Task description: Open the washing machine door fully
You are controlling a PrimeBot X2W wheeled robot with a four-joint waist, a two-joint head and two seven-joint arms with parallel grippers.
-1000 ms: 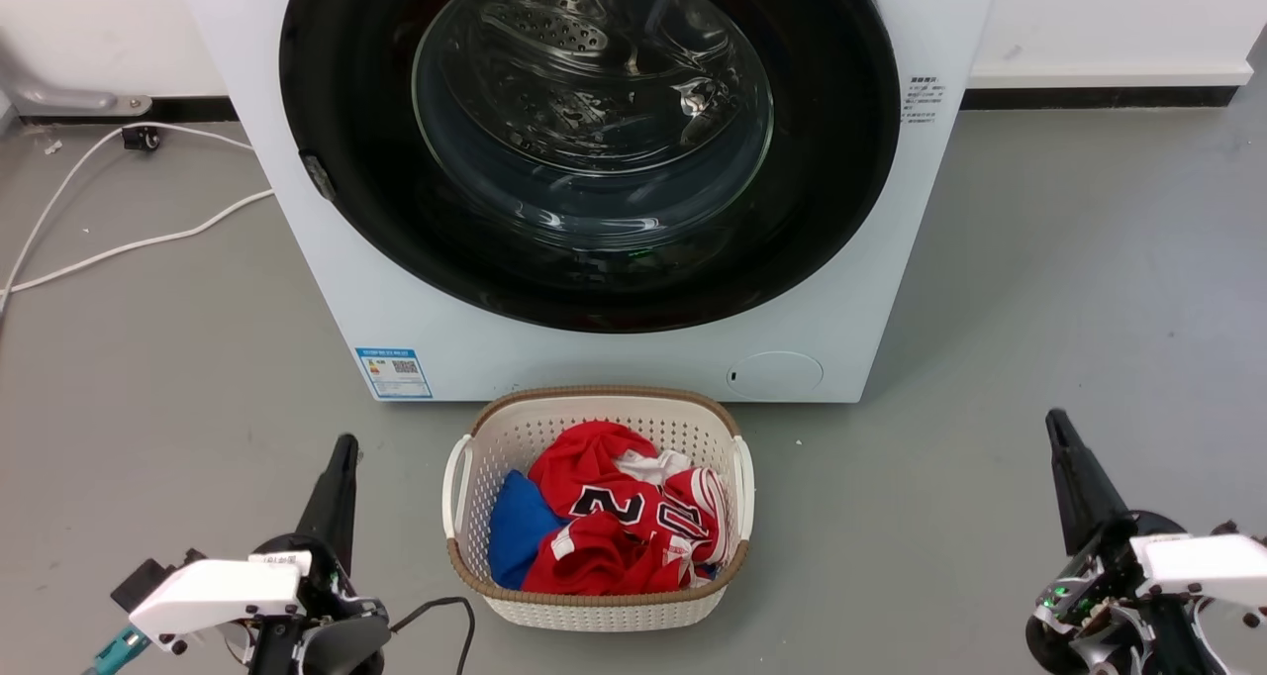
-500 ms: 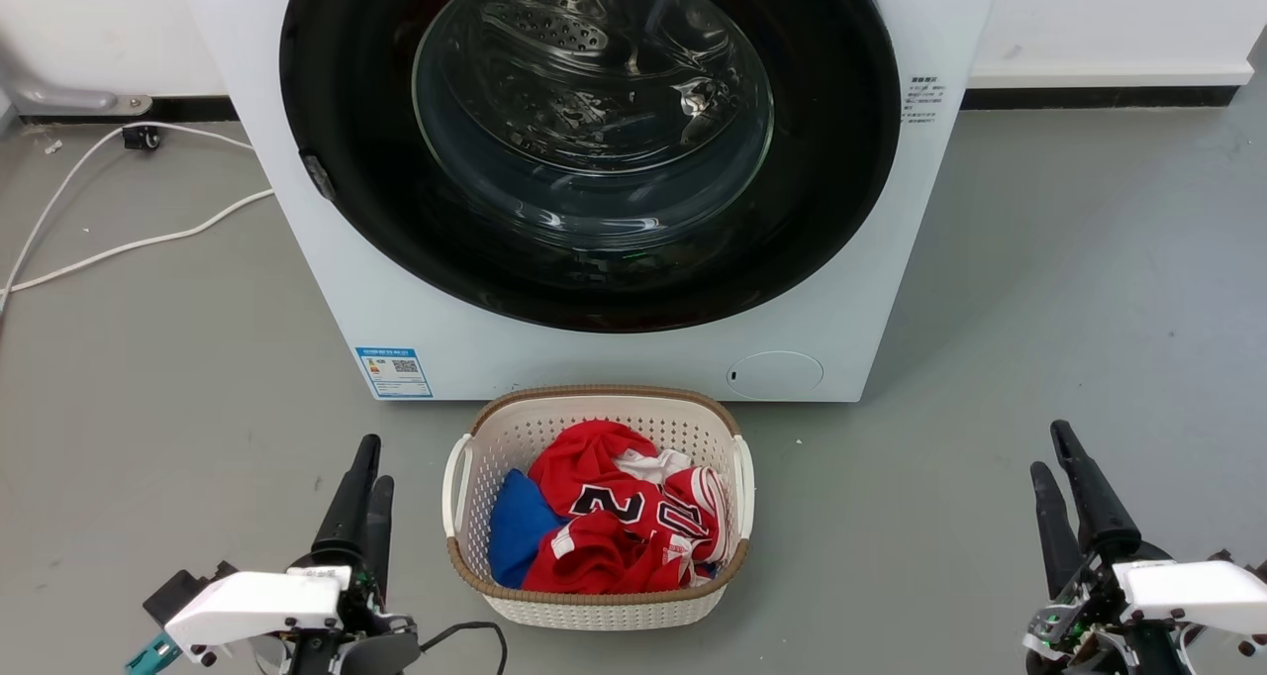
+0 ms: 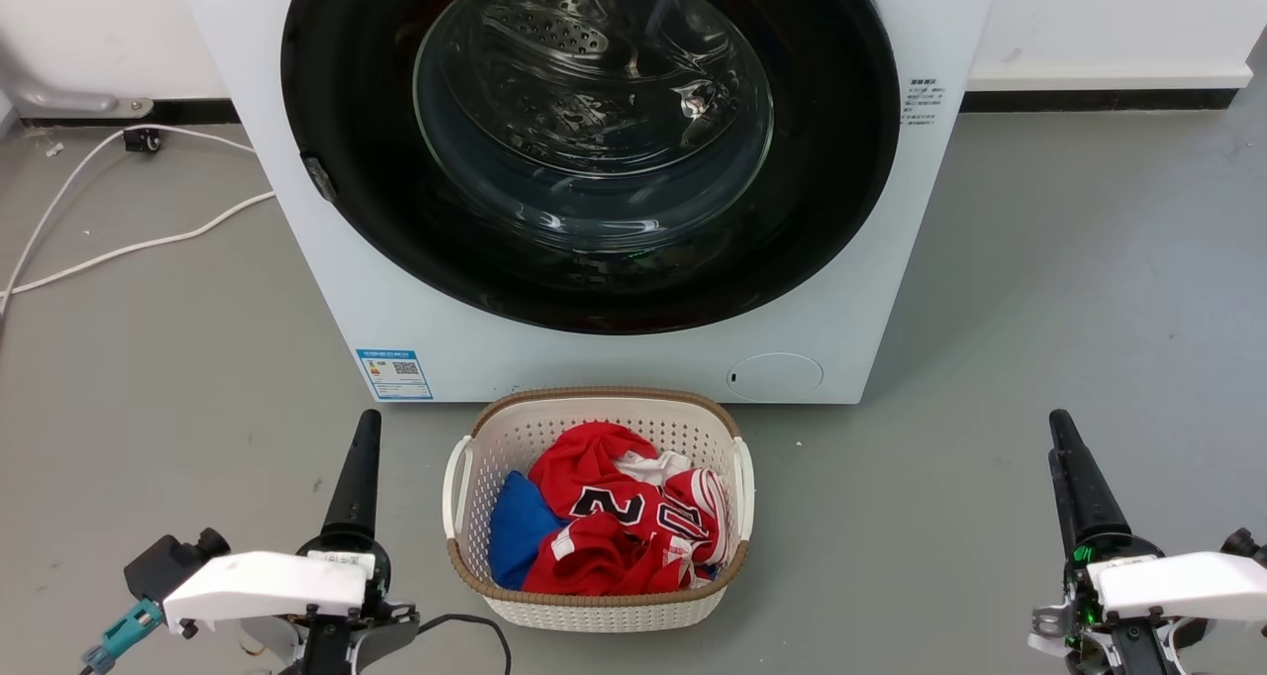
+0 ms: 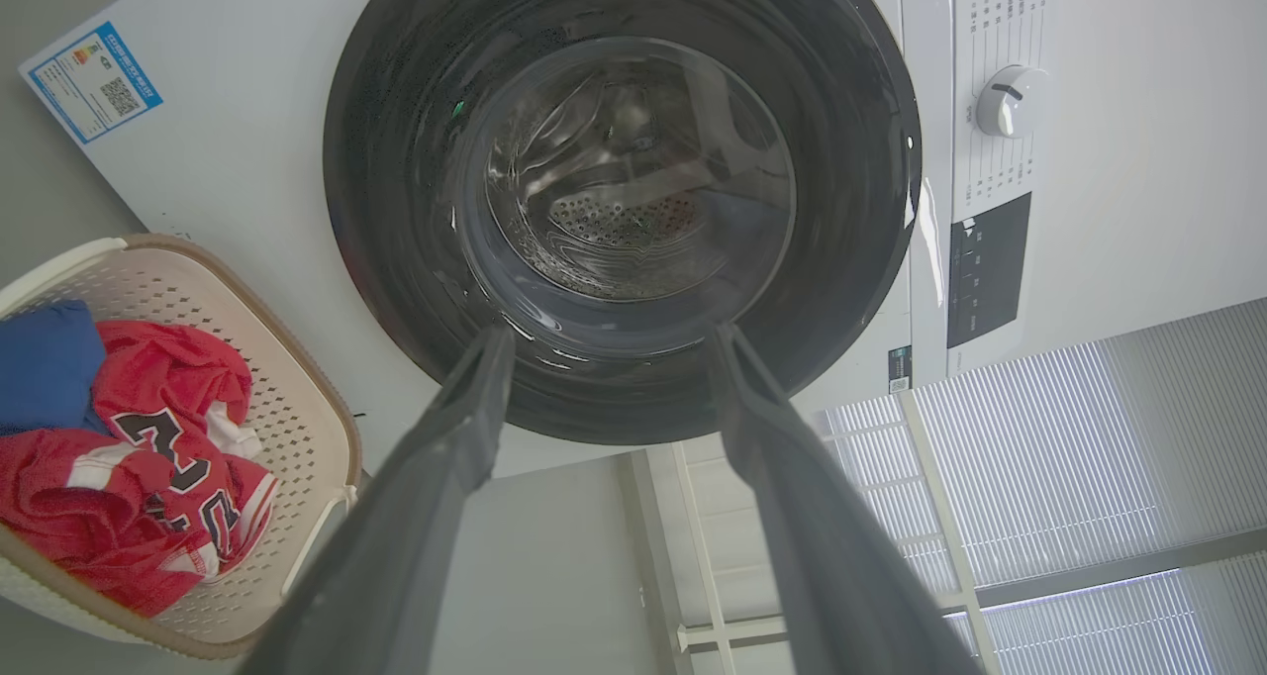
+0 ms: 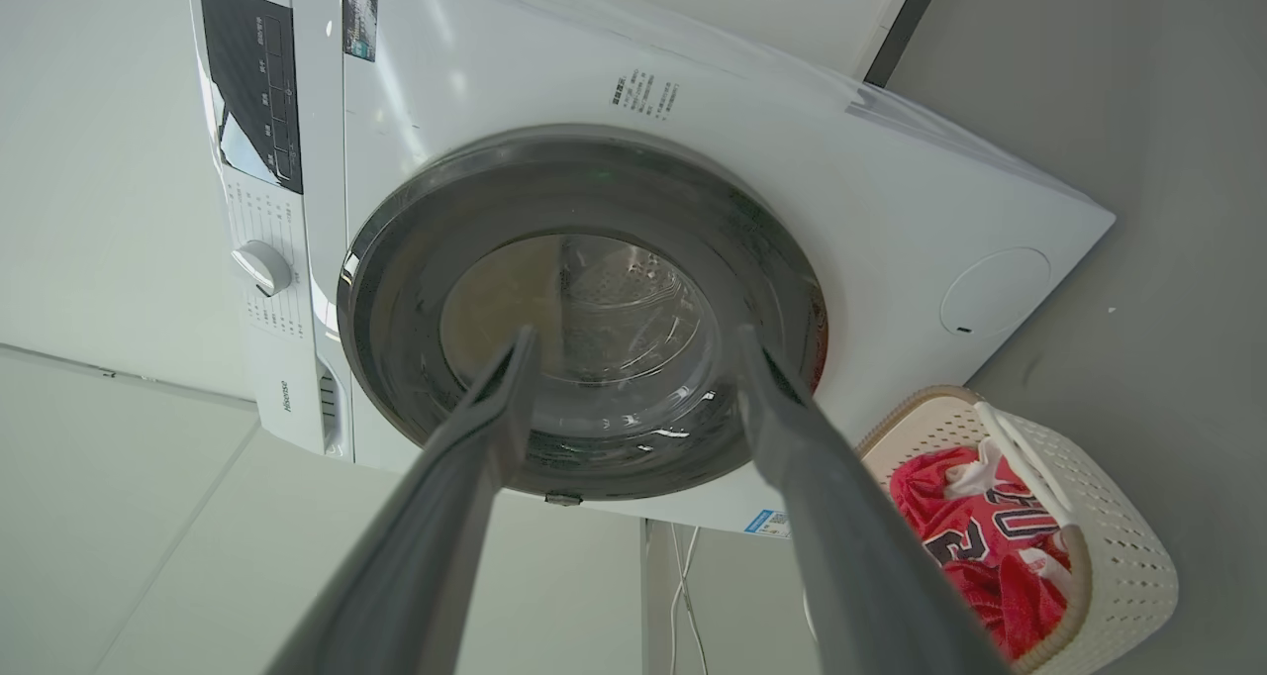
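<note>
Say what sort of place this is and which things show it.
Probably a laundry area: a front-loading washer stands on a grey floor against a white wall, and a basket of clothes sits before it.

Top of the washing machine door [image 3: 337, 111] was cut off by your head view's edge, you couldn't read the blue label [image 3: 394, 372], its print too small.

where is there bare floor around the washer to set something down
The widest bare floor lies right of the washing machine, down to the right gripper. A smaller patch lies between the blue label and the left gripper. Crowded: the laundry basket sits just before the machine's front, and white cables cross the floor at left.
</note>
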